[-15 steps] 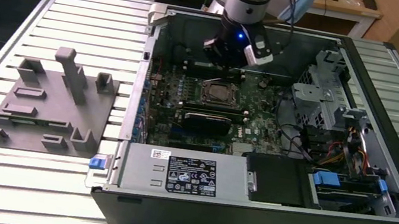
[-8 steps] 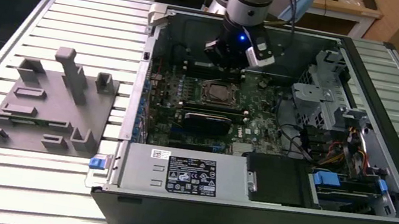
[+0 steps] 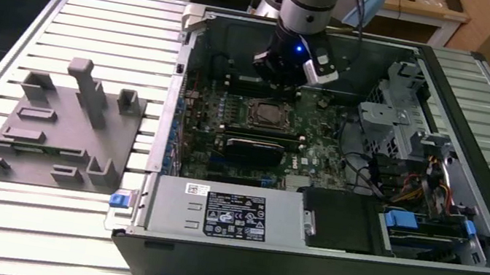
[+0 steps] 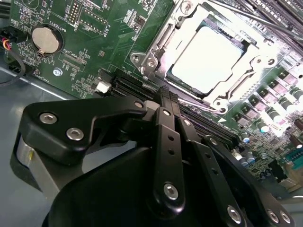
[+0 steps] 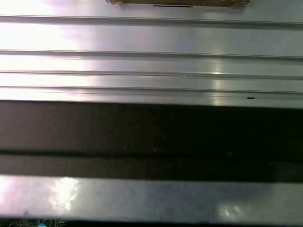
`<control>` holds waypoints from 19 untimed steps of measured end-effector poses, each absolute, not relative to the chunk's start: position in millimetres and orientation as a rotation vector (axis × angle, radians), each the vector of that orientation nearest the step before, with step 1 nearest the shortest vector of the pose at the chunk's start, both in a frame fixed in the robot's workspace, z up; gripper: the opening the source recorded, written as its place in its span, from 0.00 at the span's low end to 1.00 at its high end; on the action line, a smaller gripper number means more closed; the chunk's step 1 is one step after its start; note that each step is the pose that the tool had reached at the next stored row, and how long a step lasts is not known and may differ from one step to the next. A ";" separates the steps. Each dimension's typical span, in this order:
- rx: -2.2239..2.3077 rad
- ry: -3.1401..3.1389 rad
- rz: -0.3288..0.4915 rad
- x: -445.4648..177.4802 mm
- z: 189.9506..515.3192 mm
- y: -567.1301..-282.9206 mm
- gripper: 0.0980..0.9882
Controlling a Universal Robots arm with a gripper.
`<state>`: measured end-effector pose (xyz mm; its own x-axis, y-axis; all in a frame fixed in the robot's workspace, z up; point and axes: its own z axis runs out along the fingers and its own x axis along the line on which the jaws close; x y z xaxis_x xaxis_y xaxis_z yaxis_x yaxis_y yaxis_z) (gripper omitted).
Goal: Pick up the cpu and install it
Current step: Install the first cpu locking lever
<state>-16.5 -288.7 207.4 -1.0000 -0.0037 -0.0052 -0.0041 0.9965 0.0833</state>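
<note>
The cpu [image 4: 208, 59], a pale silver square, lies in the metal-framed socket [image 4: 151, 61] on the green motherboard; the exterior view shows the cpu [image 3: 268, 114] mid-board inside the open computer case. My gripper [image 4: 164, 94] hangs just above the board beside the socket, its black fingers pressed together with nothing between them. In the exterior view the gripper [image 3: 278, 87] sits just behind the socket, a blue light glowing on the wrist.
A grey fixture [image 3: 64, 127] with upright tabs stands on the slatted table at the exterior view's left. Inside the case are a black ribbed module [image 3: 258, 147], the power supply [image 3: 223, 212] and drive cages [image 3: 403, 133]. A coin battery [image 4: 46, 39] sits on the board.
</note>
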 end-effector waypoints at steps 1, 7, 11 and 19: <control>-0.006 3.134 0.131 -16.4 206.7 -288.7 0.01; -0.006 3.134 0.131 -15.9 202.0 -288.7 0.01; -0.006 3.134 0.130 -15.6 200.5 -288.7 0.01; -0.006 3.134 0.130 -15.5 203.4 -288.6 0.01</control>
